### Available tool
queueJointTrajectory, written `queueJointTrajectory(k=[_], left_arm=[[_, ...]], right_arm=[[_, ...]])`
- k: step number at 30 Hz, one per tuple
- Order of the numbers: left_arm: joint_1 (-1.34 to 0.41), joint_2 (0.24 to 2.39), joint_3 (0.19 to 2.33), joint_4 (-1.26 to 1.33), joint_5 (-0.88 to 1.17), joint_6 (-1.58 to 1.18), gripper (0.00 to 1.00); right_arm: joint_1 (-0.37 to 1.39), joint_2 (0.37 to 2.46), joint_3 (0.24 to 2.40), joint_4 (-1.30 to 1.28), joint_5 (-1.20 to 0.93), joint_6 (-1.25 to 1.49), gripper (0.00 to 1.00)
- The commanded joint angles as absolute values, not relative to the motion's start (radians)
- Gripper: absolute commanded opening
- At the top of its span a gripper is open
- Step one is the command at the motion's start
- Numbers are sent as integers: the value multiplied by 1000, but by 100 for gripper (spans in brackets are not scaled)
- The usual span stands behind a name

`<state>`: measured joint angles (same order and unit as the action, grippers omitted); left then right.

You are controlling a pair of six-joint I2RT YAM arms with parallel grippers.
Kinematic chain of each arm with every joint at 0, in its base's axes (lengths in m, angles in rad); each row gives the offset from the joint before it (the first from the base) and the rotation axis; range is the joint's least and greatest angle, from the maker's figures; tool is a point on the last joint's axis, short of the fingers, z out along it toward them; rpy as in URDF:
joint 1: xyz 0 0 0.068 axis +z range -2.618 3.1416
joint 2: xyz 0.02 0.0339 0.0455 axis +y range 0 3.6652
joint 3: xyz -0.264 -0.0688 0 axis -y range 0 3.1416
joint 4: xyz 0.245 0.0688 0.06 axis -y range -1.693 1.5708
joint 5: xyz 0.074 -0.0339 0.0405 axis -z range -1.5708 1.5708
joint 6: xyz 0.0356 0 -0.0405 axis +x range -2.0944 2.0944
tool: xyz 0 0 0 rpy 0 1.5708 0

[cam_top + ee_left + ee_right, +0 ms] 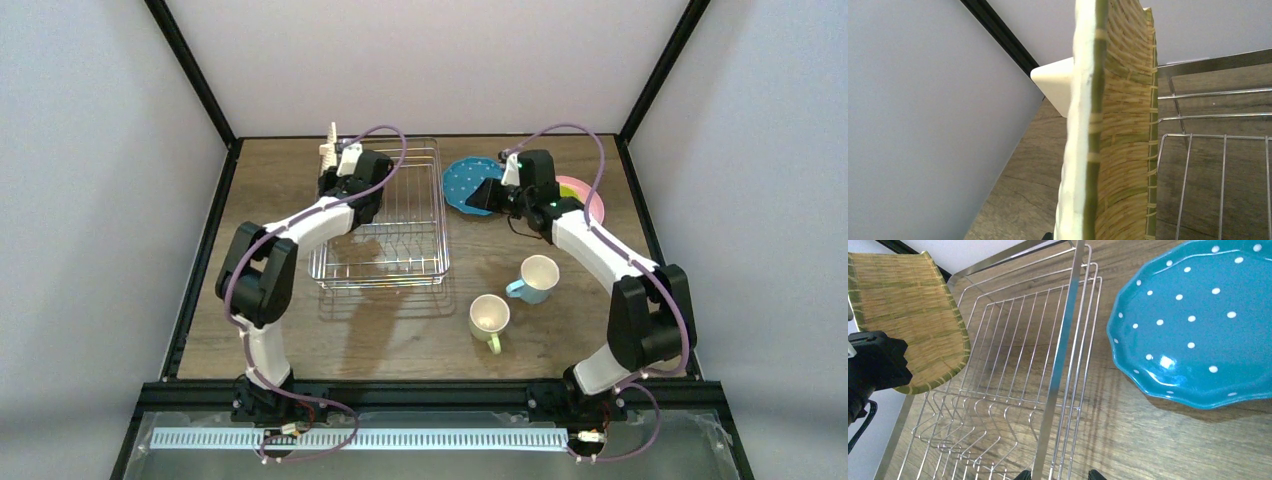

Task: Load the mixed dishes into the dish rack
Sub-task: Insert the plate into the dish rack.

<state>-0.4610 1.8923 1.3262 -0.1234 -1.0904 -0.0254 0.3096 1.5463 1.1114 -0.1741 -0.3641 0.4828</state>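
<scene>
None is racked yet. The left gripper (335,162) clamps the tan plate (908,320) upright over the rack's (380,281) far-left corner. The right gripper (487,196), spread and empty, hovers by the teal plate (1193,325), right of the rack.

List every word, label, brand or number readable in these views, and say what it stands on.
None: no text can be read in any view.
The woven plate, teal plate, pink plate, blue mug, yellow-green mug and rack show only patterns or plain surfaces.
</scene>
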Motion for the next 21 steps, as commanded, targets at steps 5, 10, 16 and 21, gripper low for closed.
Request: queueJointTrajectory(k=[5,10,16,21], left_arm=[[-453,1953,1310,-118,-1080,-47,3],[-454,1965,1304,-114,-1079,-72,3],[-453,1978,1294,-108,-1080,-87,3],[-453,1989,1285,-117,-1086,-111,3]], right_arm=[[316,1489,1029,-95,-337,500,65],[316,1473,1001,-82,-331,494,65],[317,1460,980,-71,-324,492,65],[317,1458,968,-64,-321,492,65]])
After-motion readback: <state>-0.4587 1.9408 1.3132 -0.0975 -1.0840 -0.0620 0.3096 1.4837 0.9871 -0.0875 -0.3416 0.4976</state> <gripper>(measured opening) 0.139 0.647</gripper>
